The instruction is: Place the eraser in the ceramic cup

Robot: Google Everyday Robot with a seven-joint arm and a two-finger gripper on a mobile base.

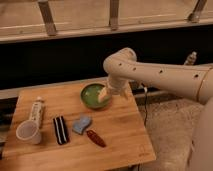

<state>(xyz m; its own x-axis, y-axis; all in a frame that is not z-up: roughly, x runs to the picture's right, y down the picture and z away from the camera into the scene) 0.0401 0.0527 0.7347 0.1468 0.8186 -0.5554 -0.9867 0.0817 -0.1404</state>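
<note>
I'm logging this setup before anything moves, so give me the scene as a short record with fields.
gripper: open, empty, above and to the right of the green bowl
eraser: flat on the wooden table, beside the cup, not touching
ceramic cup: upright, near the table's front-left corner
other items: blue-grey pad, dark red piece
task state: eraser not yet in cup

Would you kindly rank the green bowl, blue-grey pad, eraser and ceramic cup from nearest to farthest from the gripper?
The gripper hangs above and to the right of the green bowl.
1. green bowl: below and to the left
2. blue-grey pad: mid-table
3. eraser: left of the pad
4. ceramic cup: front-left corner
</note>
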